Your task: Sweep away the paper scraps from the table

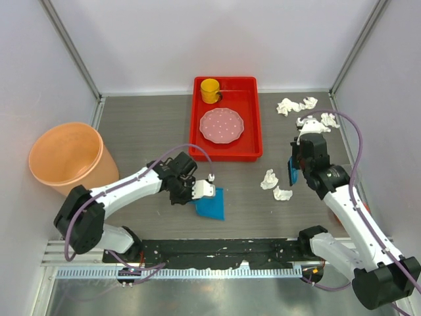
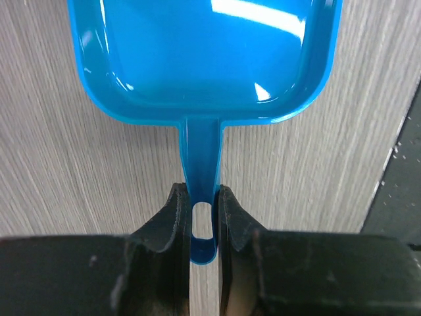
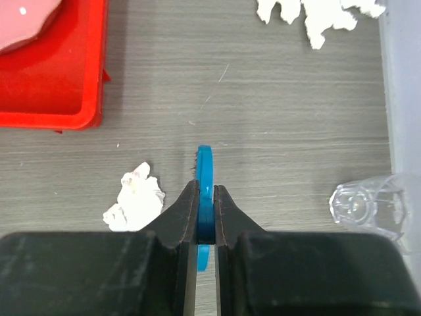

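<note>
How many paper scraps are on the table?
6 paper scraps: two beside the right gripper, four in the far right corner; the right arm may hide more.

Bright, even overhead light, shadows pretty soft. White glare streaks on the blue dustpan (image 2: 197, 52); the close-up fingers (image 2: 164, 227) look dark and blurry.
</note>
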